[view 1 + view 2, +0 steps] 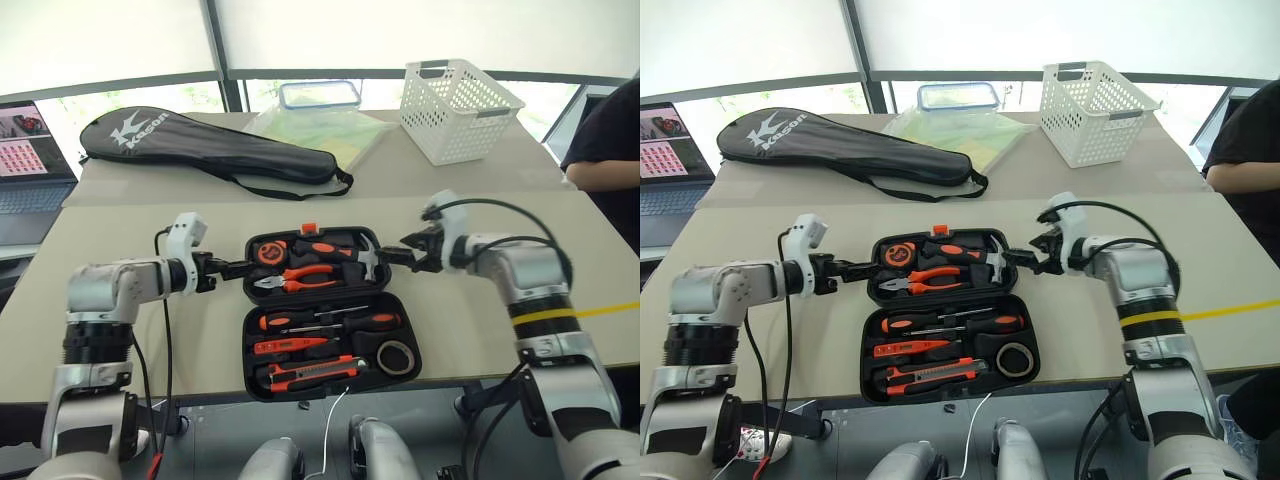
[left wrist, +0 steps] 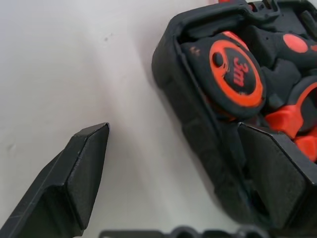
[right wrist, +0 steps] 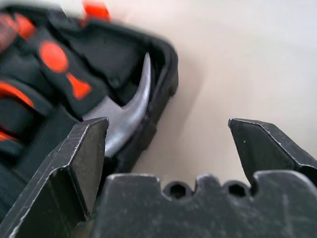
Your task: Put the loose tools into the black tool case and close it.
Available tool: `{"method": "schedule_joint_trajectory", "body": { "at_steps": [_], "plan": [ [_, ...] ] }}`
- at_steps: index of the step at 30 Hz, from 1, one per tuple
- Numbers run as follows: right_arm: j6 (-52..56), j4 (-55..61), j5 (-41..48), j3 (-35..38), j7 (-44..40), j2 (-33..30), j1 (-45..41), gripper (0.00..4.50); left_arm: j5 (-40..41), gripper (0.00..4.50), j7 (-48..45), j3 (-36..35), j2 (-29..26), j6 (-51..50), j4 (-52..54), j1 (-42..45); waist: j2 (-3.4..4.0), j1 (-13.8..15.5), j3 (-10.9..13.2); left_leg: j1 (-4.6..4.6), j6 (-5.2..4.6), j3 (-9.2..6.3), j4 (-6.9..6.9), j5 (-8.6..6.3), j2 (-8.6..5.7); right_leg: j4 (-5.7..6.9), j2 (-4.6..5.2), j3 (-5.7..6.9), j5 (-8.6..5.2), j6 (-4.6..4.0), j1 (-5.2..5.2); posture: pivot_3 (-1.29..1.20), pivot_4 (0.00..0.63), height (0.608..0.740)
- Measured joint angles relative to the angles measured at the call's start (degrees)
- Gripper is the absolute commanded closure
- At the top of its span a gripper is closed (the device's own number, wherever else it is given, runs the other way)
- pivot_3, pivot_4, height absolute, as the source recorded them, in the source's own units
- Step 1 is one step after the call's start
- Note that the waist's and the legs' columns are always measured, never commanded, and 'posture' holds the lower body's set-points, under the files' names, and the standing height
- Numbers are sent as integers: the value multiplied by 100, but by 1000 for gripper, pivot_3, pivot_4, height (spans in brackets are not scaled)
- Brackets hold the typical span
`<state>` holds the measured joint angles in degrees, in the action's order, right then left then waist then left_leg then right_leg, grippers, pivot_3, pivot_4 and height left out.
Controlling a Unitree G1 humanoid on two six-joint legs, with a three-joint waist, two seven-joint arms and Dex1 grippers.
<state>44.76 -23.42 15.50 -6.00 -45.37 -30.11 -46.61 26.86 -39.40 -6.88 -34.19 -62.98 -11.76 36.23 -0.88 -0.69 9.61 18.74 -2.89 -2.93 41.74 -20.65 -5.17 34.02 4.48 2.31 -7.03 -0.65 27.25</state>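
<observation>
The black tool case point(image 1: 327, 297) lies open on the table's near edge. Its near half holds two screwdrivers point(image 1: 330, 322), a slim tester screwdriver point(image 1: 290, 345), a utility knife point(image 1: 310, 373) and a dark tape roll point(image 1: 397, 357). The far half holds a tape measure point(image 2: 237, 74), pliers point(image 1: 300, 277) and a hammer point(image 3: 126, 116). My left gripper point(image 1: 235, 268) is open at the far half's left wall, one finger outside over the table, the other over the inside. At the right wall my right gripper point(image 1: 397, 254) is open, likewise straddling the rim.
A long black racket bag point(image 1: 210, 150) lies at the back left, with a laptop point(image 1: 35, 150) beyond the table's left edge. A white basket point(image 1: 458, 108), a clear lidded box point(image 1: 320, 93) and a green folder point(image 1: 320, 130) stand behind. A person's arm point(image 1: 610, 150) is at the right.
</observation>
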Motion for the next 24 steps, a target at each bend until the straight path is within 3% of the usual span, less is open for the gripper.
{"method": "schedule_joint_trajectory", "body": {
  "at_steps": [6,10,19,24],
  "plan": [
    [-82,-11,-80,-160,-197,29,-43,3101,28,3364,9,37,80,72,94,-49,1,3,-4,-39,12,-2,2,5,2,-2,7,-20,-1,-1,-31,0,150,740],
    [-36,81,-98,-223,-186,33,-30,4368,38,4481,82,-12,78,54,221,-82,4,16,-14,-57,12,-11,1,5,2,-2,4,-25,-1,0,-56,0,150,740],
    [207,148,-76,-48,11,196,-31,4466,38,4500,121,-49,87,151,359,-205,3,-8,-31,-65,12,-11,0,5,6,-2,4,-32,-2,0,-60,0,150,740],
    [-146,40,-182,275,619,540,-138,4466,-186,4500,222,-103,263,1002,358,-219,3,2,-30,-42,18,-10,1,7,1,3,5,-34,1,-4,-36,0,150,740]
  ]
}}
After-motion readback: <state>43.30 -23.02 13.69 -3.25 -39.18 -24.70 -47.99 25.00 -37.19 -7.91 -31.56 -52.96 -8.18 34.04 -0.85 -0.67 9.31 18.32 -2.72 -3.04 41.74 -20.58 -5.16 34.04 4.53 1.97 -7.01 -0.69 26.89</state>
